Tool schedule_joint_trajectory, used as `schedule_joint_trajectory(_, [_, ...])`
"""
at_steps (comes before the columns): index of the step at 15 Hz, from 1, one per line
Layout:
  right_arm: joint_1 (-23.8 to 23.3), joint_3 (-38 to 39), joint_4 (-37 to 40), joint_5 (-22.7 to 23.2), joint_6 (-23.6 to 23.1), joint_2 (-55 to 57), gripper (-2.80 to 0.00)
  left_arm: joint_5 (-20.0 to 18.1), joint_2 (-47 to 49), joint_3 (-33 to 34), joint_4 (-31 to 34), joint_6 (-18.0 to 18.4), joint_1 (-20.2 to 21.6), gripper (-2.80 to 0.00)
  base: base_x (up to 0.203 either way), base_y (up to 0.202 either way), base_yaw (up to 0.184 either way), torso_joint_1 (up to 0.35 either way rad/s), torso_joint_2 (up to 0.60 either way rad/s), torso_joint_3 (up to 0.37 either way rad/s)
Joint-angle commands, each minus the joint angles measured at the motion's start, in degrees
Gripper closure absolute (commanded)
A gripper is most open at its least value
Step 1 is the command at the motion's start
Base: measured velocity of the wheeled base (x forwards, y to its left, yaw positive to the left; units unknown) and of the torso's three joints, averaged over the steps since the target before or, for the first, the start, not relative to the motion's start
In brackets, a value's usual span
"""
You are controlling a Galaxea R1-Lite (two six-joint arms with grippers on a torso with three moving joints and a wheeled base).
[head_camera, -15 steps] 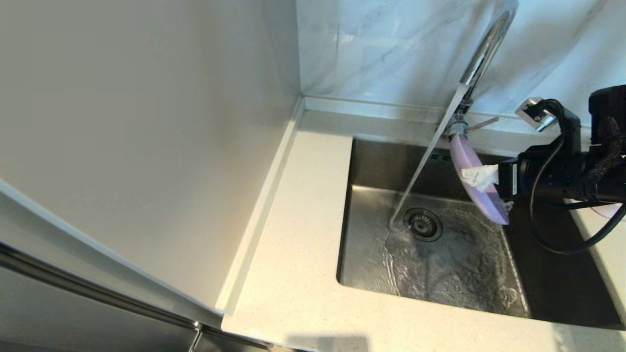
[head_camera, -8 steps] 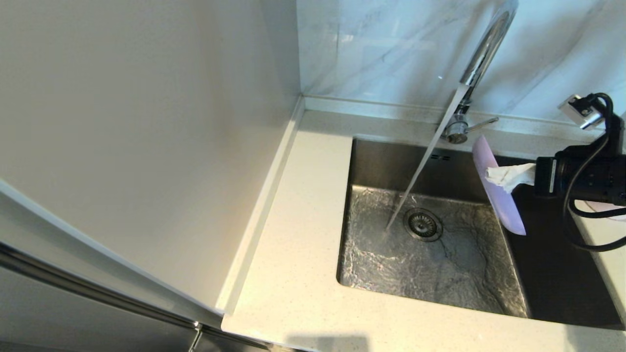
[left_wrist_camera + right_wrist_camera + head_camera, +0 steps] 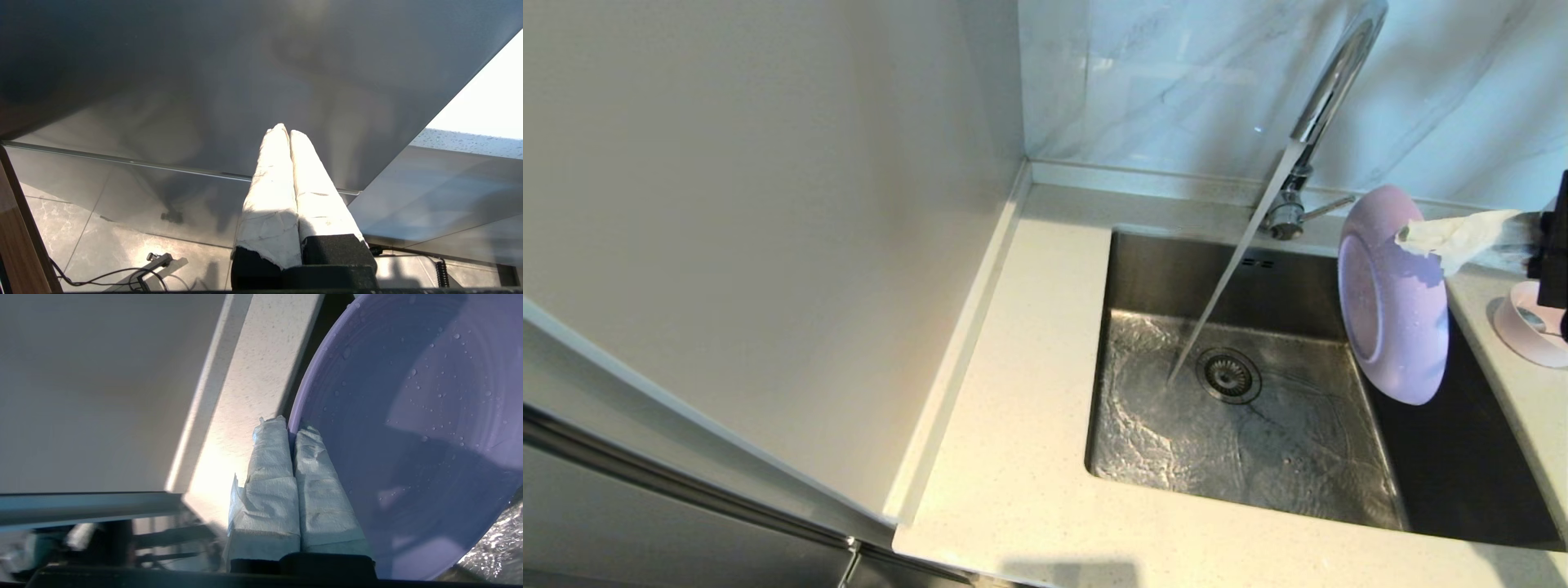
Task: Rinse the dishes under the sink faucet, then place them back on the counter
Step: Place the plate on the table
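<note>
The lilac plate (image 3: 1392, 294) hangs on edge over the right side of the steel sink (image 3: 1176, 269), clear of the water stream (image 3: 1225, 269) that runs from the chrome faucet (image 3: 1331, 82). My right gripper (image 3: 1411, 237), its fingers wrapped in white paper, is shut on the plate's upper rim. In the right wrist view the wet plate (image 3: 408, 437) has its rim pinched in the right gripper (image 3: 291, 428). A pale-pink bowl (image 3: 1531, 327) stands on the counter (image 3: 1029, 408) at the right edge. My left gripper (image 3: 289, 130) is shut and empty, parked low beside a steel cabinet front.
Water spreads over the sink floor around the round drain strainer (image 3: 1229, 376). The faucet's side lever (image 3: 1327, 208) points right, close behind the plate. A tall pale panel (image 3: 768, 245) walls off the left. A marble wall (image 3: 1176, 82) rises behind the counter.
My right gripper has carried the plate right and upward, away from the stream, and turned it broadside to the head camera. Most of the right arm has left the view, uncovering the bowl.
</note>
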Motion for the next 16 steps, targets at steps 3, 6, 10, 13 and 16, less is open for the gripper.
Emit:
schedule_joint_trajectory(3, [-1.61,-8.21,16.96,-0.29,8.79,-4.77,0.0,0.03,0.0,0.0,0.02,0.0,0.0,0.0,0.0,0.0,0.0,0.0,0.0,0.0])
schedule_joint_trajectory(6, [-1.69,-6.94,16.98,-3.44,1.69,-5.95,0.0,0.03,0.0,0.0,0.02,0.0,0.0,0.0,0.0,0.0,0.0,0.0,0.0,0.0])
schedule_joint_trajectory(10, [-2.39,2.69,16.72,-13.77,-17.9,-7.5,0.0,0.03,0.0,0.0,0.02,0.0,0.0,0.0,0.0,0.0,0.0,0.0,0.0,0.0])
schedule_joint_trajectory(13, [-6.76,8.57,16.7,-17.67,-31.78,-8.84,0.0,0.02,0.0,0.0,0.02,0.0,0.0,0.0,0.0,0.0,0.0,0.0,0.0,0.0])
schedule_joint_trajectory(16, [-13.19,13.69,16.84,-19.16,-39.56,-10.92,0.0,0.03,0.0,0.0,0.02,0.0,0.0,0.0,0.0,0.0,0.0,0.0,0.0,0.0])
